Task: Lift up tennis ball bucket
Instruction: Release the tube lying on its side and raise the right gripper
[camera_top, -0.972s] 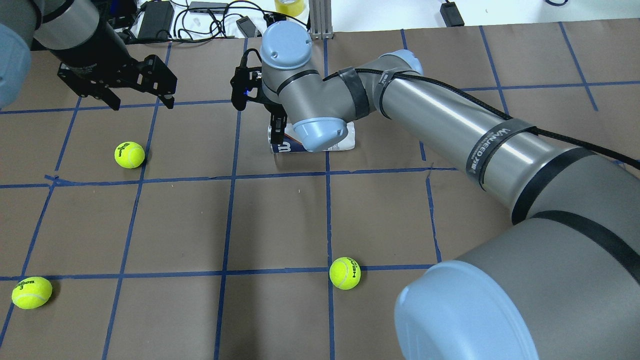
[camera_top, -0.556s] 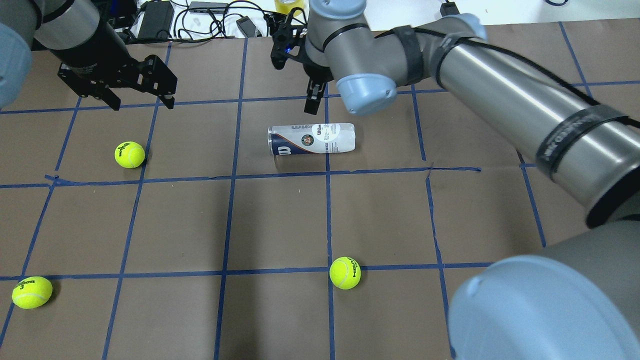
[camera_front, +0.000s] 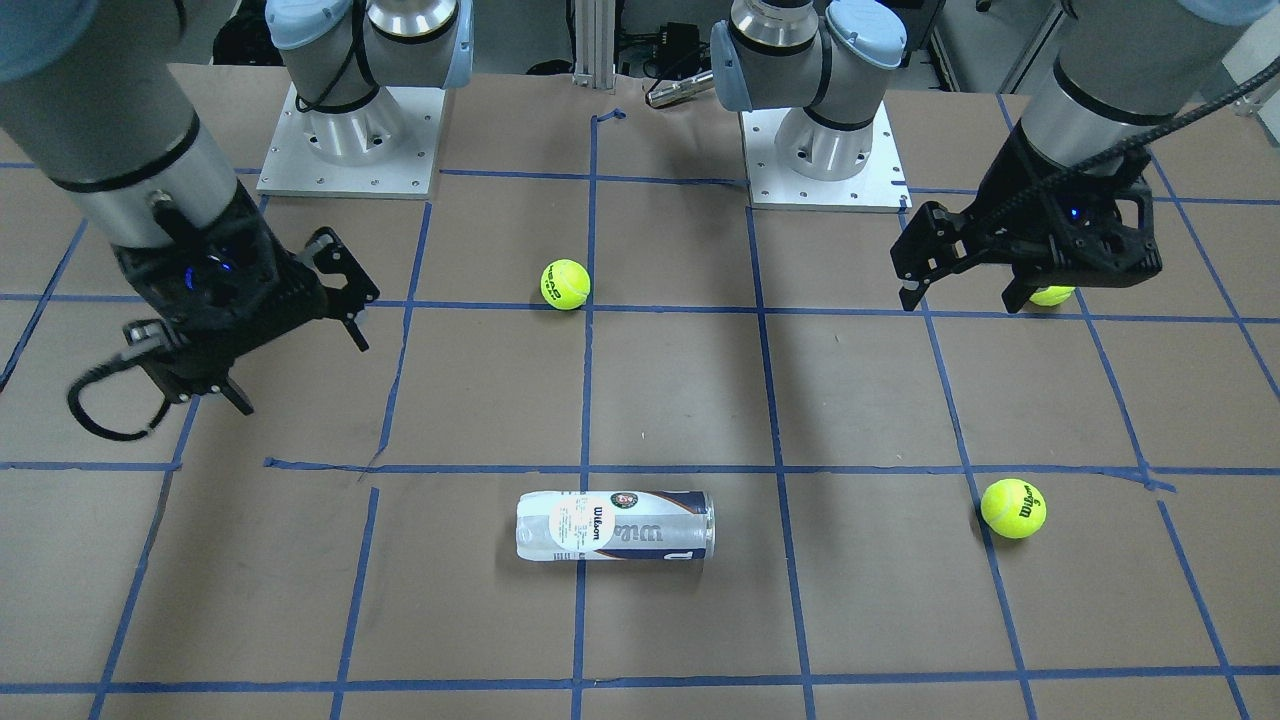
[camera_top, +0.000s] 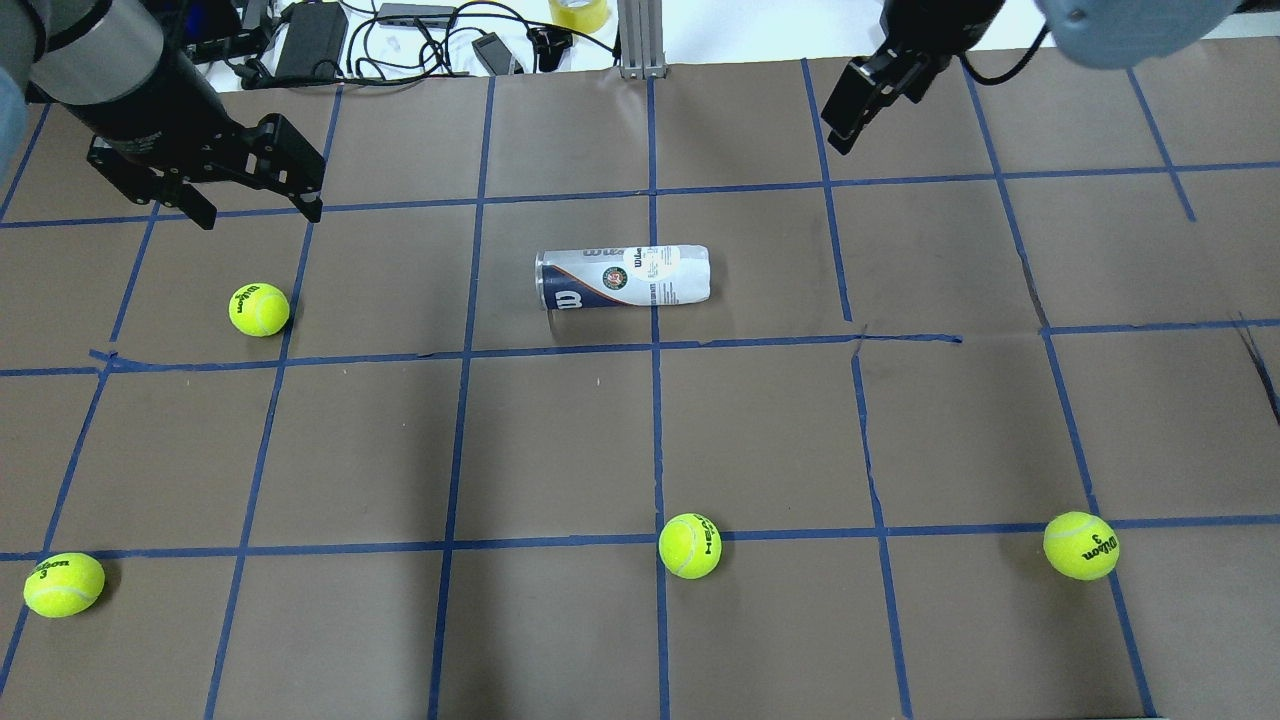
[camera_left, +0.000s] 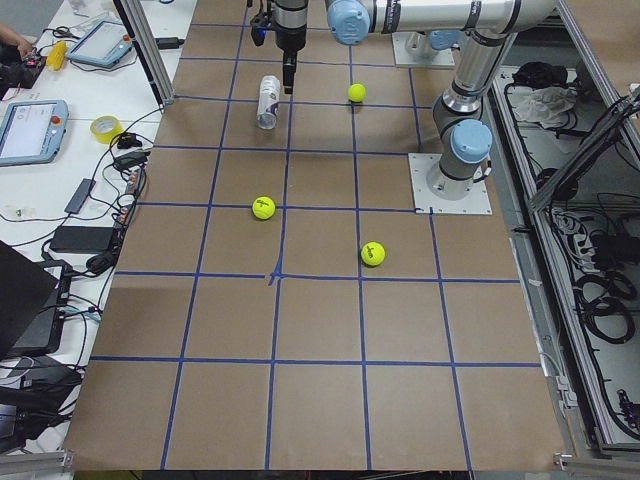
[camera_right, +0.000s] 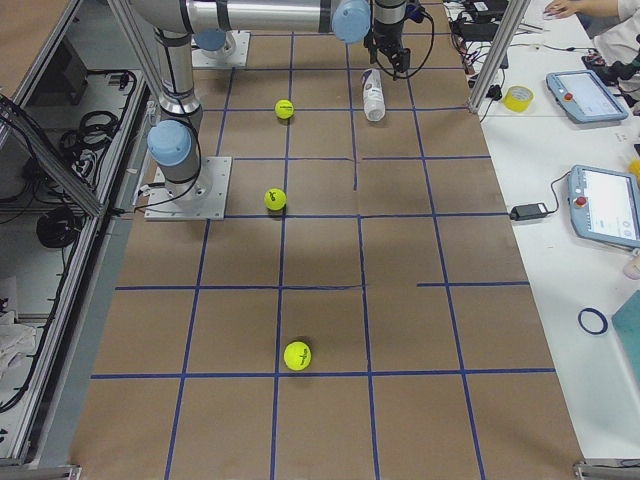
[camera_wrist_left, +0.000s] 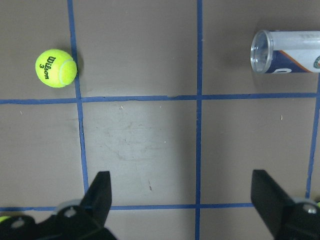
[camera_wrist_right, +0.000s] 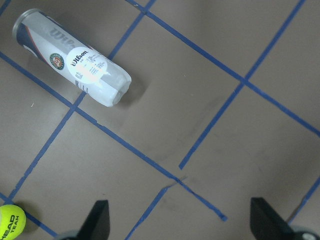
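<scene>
The tennis ball bucket (camera_top: 622, 278) is a clear can with a white and navy Wilson label. It lies on its side on the brown table and also shows in the front view (camera_front: 615, 526). No gripper touches it. My left gripper (camera_top: 258, 210) is open and empty, hovering left of and beyond the can. Its wrist view shows the can's clear plastic rim (camera_wrist_left: 260, 51) at the upper right. My right gripper (camera_front: 298, 368) is open and empty, raised well off to the can's right. Its wrist view shows the can (camera_wrist_right: 72, 64) at the upper left.
Several yellow-green tennis balls lie about: one near the left gripper (camera_top: 259, 309), one at front left (camera_top: 63, 584), one at front centre (camera_top: 690, 545), one at front right (camera_top: 1081, 545). Cables and devices (camera_top: 400, 30) line the far edge. Blue tape grids the table.
My right arm has lifted off the can and swung away to the far right. The can has stayed lying on the table. My left gripper has shifted slightly left.
</scene>
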